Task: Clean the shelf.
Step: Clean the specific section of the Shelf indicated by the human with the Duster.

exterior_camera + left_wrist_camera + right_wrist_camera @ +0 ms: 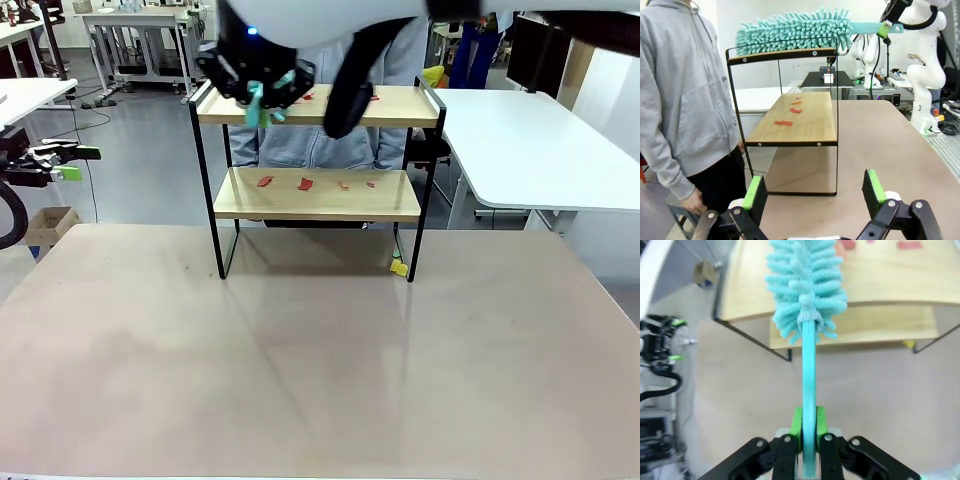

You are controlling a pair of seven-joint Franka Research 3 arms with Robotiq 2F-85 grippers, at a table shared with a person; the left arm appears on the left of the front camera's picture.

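The small two-tier shelf (pixel 320 205), light wood boards in a thin black frame, stands on the far part of the tan table (pixel 320 380). The right gripper (pixel 809 425) pinches the handle of a fluffy teal duster (pixel 807 285), whose head lies over the shelf's top board. Little red scraps (pixel 305 183) lie on both boards, so I think the cleaning has hardly begun. The left gripper (pixel 814 192) hangs wide open, well off to the shelf's side. The shelf's side rails wouldn't block scraps. In front of the shelf is lots of bare table, and a person in a grey hoodie (pixel 685 100) stands close behind it.
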